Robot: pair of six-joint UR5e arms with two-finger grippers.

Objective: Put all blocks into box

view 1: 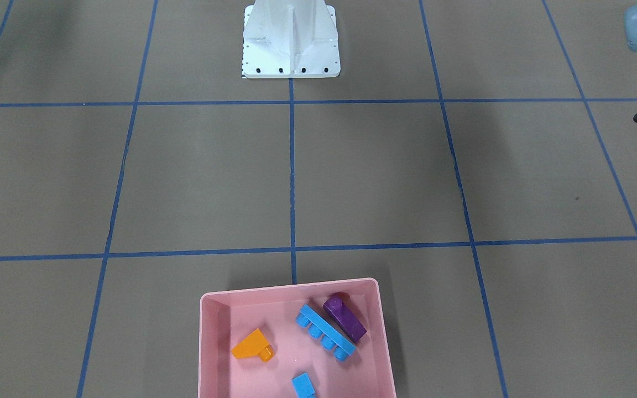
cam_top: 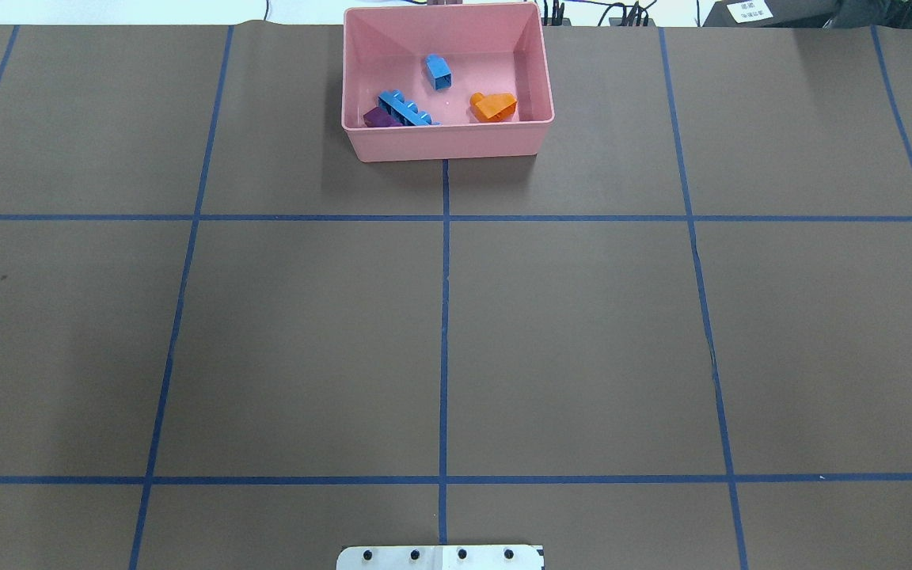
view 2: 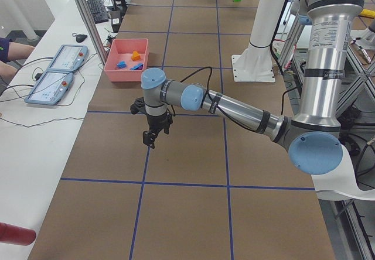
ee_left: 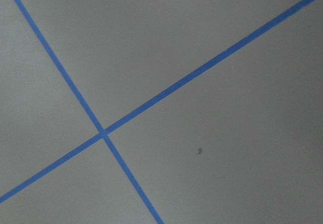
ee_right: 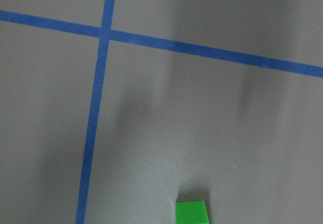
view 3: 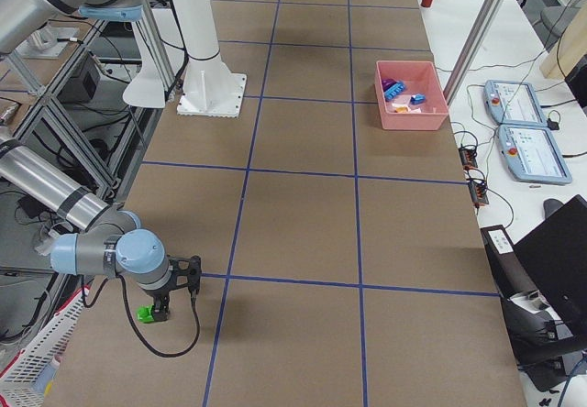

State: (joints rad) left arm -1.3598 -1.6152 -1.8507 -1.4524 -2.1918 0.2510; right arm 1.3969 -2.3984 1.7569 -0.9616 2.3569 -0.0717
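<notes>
4 blocks (view 1: 327, 333) in box (view 1: 215, 354); base (view 1: 291, 55) apart.

Bright, even light; box (cam_top: 448, 144) casts soft shadow; wrist views blurry.

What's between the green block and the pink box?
Only bare table with blue tape lines lies between green block and pink box, in exterior right view.

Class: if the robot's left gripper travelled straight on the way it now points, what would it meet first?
The left gripper points down, so it would likely meet the brown paper-covered table first, near a blue tape crossing; nothing else shows beneath it.
</notes>
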